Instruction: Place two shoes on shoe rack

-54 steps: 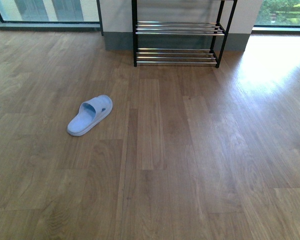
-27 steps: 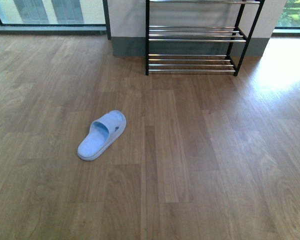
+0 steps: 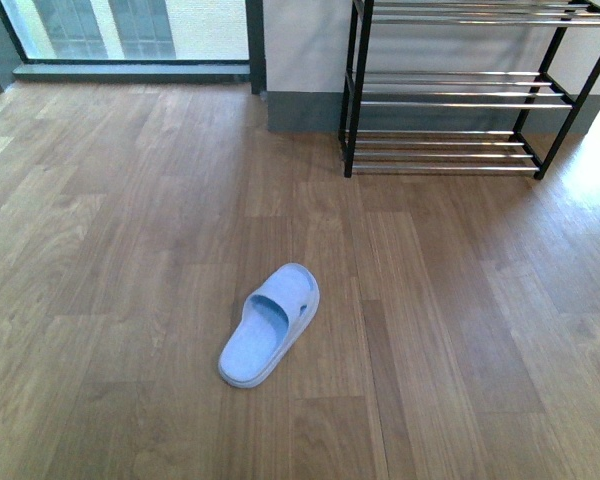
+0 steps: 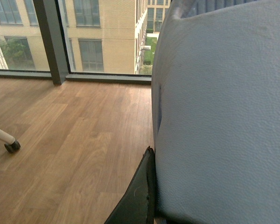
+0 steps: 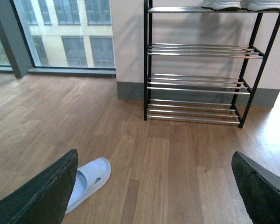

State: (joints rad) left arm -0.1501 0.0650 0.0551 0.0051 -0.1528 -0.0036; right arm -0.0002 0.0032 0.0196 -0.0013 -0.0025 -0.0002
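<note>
Pale blue fills the left wrist view: the held slide (image 4: 214, 116) lies against the one dark finger (image 4: 136, 198) of the left end effector (image 4: 149, 186) that shows. I judge it clamped on that slide, though the other finger is hidden. If the grip catches only an edge, the slide could slip out in transit.

The right end effector (image 5: 158, 191) hangs wide apart and empty. Below it the loose slide (image 3: 270, 325) lies sole-down on the floor (image 3: 110, 250), well apart from the rack (image 3: 460, 100). It sits low and flat, so a descending finger might strike the boards or shove it across the smooth wood.

The rack's tiers are thin rods, and a slide set down crooked could tip between them. Sneakers (image 5: 233, 4) occupy the top tier.
</note>
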